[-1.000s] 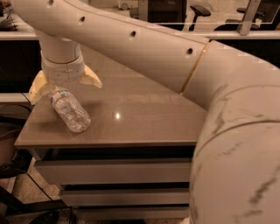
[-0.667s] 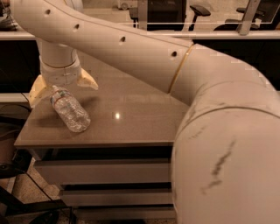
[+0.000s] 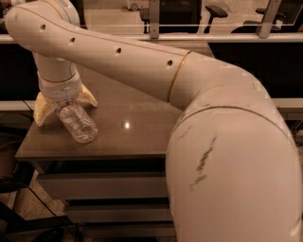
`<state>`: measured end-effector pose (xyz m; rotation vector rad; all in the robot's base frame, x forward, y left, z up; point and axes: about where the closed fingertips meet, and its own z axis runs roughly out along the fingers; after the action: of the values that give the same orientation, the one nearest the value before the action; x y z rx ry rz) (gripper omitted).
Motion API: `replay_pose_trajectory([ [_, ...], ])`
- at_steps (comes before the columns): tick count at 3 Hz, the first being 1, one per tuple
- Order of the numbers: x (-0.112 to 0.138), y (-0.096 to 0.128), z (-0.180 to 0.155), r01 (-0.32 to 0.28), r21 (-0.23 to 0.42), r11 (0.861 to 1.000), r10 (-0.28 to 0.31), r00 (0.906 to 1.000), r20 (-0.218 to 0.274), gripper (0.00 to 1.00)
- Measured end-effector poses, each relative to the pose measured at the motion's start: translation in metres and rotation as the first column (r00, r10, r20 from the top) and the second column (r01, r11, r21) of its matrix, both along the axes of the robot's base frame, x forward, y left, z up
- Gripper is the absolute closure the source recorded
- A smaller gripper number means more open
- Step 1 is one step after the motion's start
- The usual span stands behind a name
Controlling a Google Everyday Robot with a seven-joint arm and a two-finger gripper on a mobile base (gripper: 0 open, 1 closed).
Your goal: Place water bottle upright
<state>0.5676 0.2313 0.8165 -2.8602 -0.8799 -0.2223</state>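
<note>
The water bottle (image 3: pixel 78 124) is a small clear ribbed plastic bottle. It lies tilted on its side at the left end of the grey table top (image 3: pixel 137 123), base toward the front edge. Its neck end is hidden under my wrist. My gripper (image 3: pixel 65 109) hangs over the bottle's upper end at the table's left side. Its tan fingers (image 3: pixel 41 109) are spread to either side of the bottle, wider than the bottle, so the gripper is open.
My white arm (image 3: pixel 142 66) spans the scene, and its large elbow (image 3: pixel 232 175) fills the right foreground. Drawers (image 3: pixel 104 186) sit below the table top. A railing and office chairs (image 3: pixel 215 12) stand behind the table.
The arm has swung a little left and its near part looms larger. The gripper stays over the bottle's upper end. The bottle has hardly moved.
</note>
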Motion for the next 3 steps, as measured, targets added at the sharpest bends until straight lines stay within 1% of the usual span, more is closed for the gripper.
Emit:
replay_pose_trajectory([
  [1, 0.0, 0.009, 0.005, -0.036, -0.024, 0.999, 0.036, 0.999, 0.025, 0.41],
  [2, 0.0, 0.016, 0.017, -0.077, -0.05, 0.996, 0.08, 0.9947, 0.065, 0.64],
  [3, 0.002, 0.017, 0.037, -0.124, -0.067, 0.99, 0.131, 0.9856, 0.107, 0.89],
])
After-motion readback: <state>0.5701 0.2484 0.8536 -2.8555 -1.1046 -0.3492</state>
